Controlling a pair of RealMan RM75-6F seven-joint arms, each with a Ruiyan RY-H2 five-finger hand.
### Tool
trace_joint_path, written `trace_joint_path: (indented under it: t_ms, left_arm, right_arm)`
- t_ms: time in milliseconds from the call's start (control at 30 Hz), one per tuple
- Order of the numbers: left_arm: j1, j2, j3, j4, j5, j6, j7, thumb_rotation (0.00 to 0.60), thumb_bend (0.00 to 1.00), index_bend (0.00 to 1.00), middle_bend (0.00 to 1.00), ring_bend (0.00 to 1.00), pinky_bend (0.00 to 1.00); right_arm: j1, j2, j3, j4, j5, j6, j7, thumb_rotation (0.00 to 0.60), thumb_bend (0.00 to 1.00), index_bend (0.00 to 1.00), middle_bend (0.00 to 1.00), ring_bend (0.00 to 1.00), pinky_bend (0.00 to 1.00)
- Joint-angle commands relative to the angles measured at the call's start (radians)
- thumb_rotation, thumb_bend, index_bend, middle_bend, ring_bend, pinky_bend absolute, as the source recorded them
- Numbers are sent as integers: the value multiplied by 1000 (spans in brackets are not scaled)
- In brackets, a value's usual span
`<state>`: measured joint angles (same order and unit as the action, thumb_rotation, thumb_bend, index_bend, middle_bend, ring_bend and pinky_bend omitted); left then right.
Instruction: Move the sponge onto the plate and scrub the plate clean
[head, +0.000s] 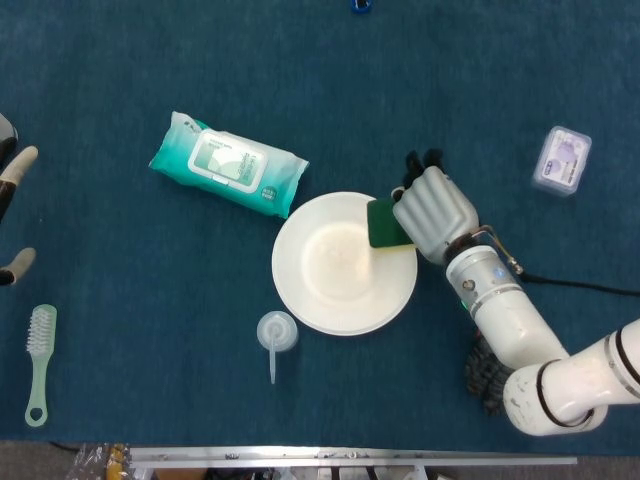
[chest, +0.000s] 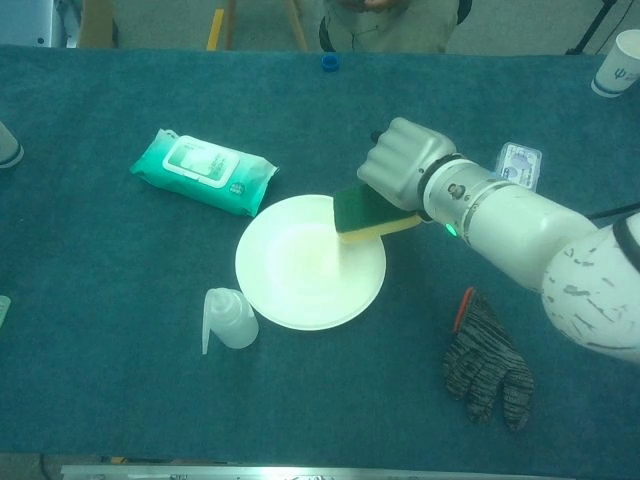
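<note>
Right hand (head: 436, 212) grips the sponge (head: 382, 223), fingers curled over its top, green face up and yellow foam at the bottom edge in the chest view. Sponge sits at the plate's right rim, partly overhanging it; whether it's pressing on the plate (head: 320, 300) or just above it can't be told from either view. Plate centre shows a slightly discoloured patch, which could be residue or a wet film

Left hand (head: 14, 215): only a sliver at the left frame edge of the head view, holding state unreadable

Judgement on the scrub: the hand is still moving right, so the next step is to carry the sponge past the right rim and set it down on the table. Keep the sponge clear of the rim, since nothing pins the plate and too much side force likely drags it on the cloth.

Nearby: squeeze bottle (head: 275, 334) just off the plate's lower left, wipes pack (head: 228, 165) close to its upper-left edge, glove (chest: 486, 360) on the table below the right forearm.
</note>
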<state>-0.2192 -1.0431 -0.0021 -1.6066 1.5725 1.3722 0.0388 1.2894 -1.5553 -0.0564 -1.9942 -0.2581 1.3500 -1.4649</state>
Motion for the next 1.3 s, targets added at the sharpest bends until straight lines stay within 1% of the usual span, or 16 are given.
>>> trace_joint_path:
  t_ms: [33, 167, 400, 600, 700, 833, 867, 933, 1000, 1100, 1167, 1300]
  left_arm:
    - [1, 0, 0, 2, 0, 2, -2, 600, 215, 52, 20, 0, 82]
    - [3, 1, 0, 4, -1, 4, -5, 600, 215, 52, 20, 0, 82]
    - [6, 0, 1, 4, -4, 5, -5, 600, 215, 52, 20, 0, 82]
    - [-1, -6, -2, 1, -1, -1, 2, 600, 215, 52, 20, 0, 81]
    - [-6, -12, -7, 2, -8, -8, 5, 600, 215, 51, 20, 0, 82]
    - [-15, -20, -11, 1, -11, -18, 10, 600, 215, 51, 20, 0, 81]
    - [-16, -21, -11, 0, -11, -20, 12, 600, 215, 51, 20, 0, 81]
    - [-19, -22, -11, -2, -12, -25, 17, 600, 215, 51, 20, 0, 82]
    - [-20, -22, -11, -3, -15, -27, 21, 600, 215, 51, 20, 0, 82]
    - [-20, -21, -12, -4, -21, -29, 21, 600, 215, 51, 20, 0, 81]
    - [-20, -21, -13, -3, -25, -31, 22, 600, 215, 51, 20, 0, 82]
    - [-20, -20, -15, -2, -30, -31, 21, 600, 215, 51, 20, 0, 82]
  right_arm:
    - [-4, 4, 5, -4, -16, -12, 13, 600, 351, 433, 291, 97, 204]
    - [-5, -4, -2, -4, -38, -29, 20, 600, 351, 433, 291, 97, 204]
    - [-21, 7, -22, -8, -39, -9, 24, 600, 351, 433, 290, 97, 203]
    - [-69, 73, -64, -23, -64, -10, 86, 600, 351, 433, 291, 97, 203]
    - [-107, 115, -89, -16, -88, -36, 146, 600, 352, 433, 291, 97, 204]
    - [-140, 135, -112, 12, -131, -77, 199, 600, 350, 429, 288, 97, 204]
    - [-146, 137, -114, 19, -139, -87, 209, 600, 340, 399, 273, 97, 204]
    - [-157, 139, -119, 39, -154, -106, 227, 589, 286, 300, 225, 94, 204]
    - [-166, 141, -114, 57, -164, -127, 252, 549, 197, 156, 156, 58, 204]
    - [-178, 145, -108, 77, -183, -146, 280, 514, 153, 30, 83, 13, 204]
    - [-186, 149, -102, 90, -196, -157, 302, 509, 147, 1, 53, 1, 204]
    - [-202, 172, -86, 95, -216, -167, 342, 508, 147, 0, 23, 0, 204]
